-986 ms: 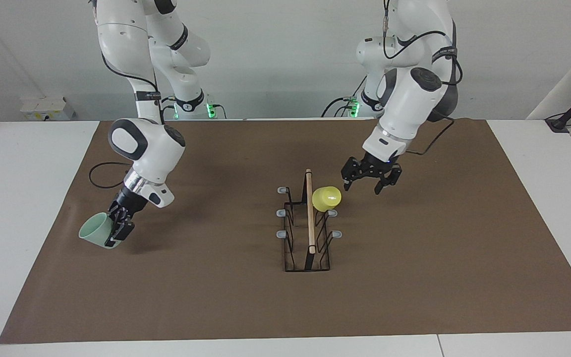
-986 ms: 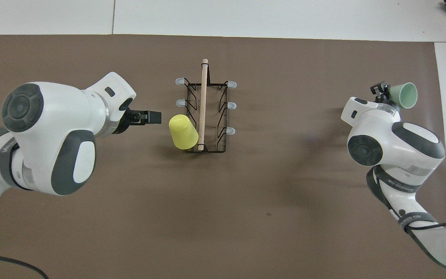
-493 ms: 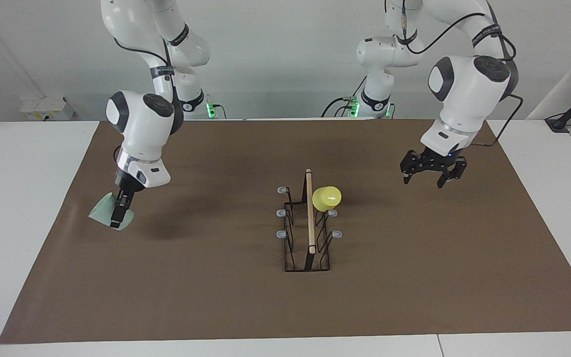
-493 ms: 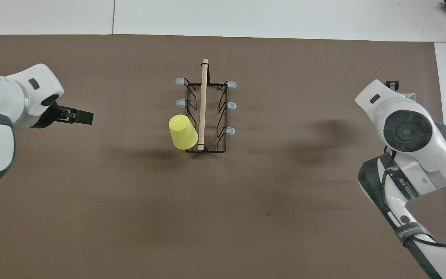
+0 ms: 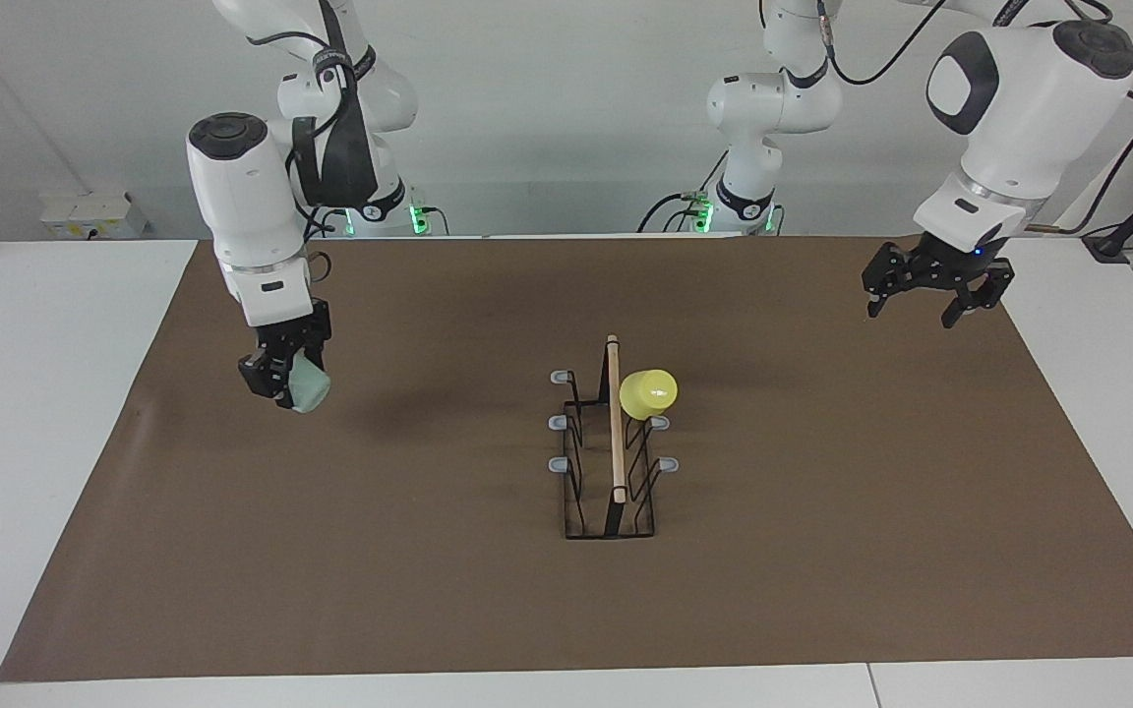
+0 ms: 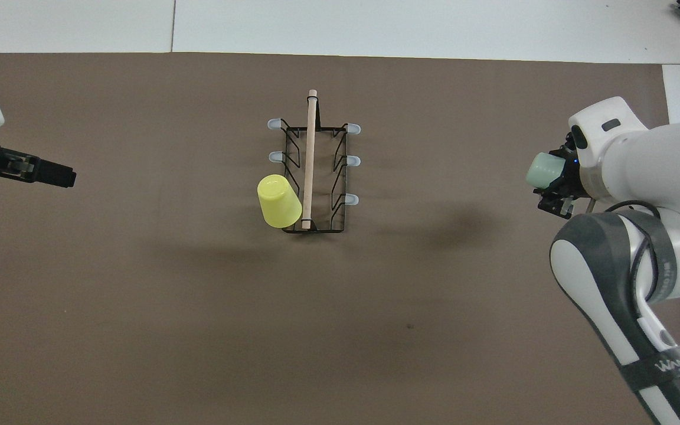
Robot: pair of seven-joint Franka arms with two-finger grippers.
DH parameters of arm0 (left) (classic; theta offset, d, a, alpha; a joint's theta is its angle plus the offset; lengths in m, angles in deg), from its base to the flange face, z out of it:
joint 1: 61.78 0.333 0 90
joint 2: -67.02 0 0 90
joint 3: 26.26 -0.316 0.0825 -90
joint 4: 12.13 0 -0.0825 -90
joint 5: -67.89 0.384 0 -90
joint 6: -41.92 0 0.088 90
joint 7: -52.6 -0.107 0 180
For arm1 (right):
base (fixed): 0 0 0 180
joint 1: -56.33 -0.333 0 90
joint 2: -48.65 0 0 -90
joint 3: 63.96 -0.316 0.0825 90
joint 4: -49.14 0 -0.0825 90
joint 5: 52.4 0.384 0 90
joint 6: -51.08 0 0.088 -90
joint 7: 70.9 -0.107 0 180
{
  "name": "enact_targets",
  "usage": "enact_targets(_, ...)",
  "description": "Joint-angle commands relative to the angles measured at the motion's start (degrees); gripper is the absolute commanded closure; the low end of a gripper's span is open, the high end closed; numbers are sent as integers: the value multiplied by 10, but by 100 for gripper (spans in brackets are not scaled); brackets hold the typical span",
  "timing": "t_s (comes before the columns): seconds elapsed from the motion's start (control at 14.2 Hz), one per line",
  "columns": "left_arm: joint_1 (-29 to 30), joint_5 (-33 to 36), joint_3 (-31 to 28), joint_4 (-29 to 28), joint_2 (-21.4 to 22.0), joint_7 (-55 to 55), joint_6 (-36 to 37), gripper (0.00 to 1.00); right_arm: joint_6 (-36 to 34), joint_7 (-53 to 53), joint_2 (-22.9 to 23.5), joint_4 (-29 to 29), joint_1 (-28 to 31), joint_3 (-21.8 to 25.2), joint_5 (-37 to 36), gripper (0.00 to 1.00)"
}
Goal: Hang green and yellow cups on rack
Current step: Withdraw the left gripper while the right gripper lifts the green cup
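Lifted off the mat, the pale green cup (image 5: 309,387) hangs pinched in the right gripper (image 5: 281,382); left gripper (image 5: 930,298) spread.

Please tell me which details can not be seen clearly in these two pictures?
- Green cup: in the facing view the right gripper covers much of it; its mouth shows in neither view.
- Yellow cup: in both views it covers the rack prong under it.
- Left gripper: in the overhead view the picture's edge cuts off its arm.

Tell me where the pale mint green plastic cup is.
The pale mint green plastic cup is held in the right gripper, raised over the brown mat toward the right arm's end of the table.
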Motion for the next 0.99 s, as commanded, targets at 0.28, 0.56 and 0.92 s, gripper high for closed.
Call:
enact_targets(0.28,2,10,-21,4,15,-13,67,0,-12,1,-9,-2,-26,-4,266,85)
enact_targets(0.56,4,1,-31,-6,20,-11,60,0,-22,5,-12,-1,-45,-11,337,84)
enact_targets(0.92,4,1,-33,-14,25,-5,68,0,-9,5,-16,2,-73,-11,445,94)
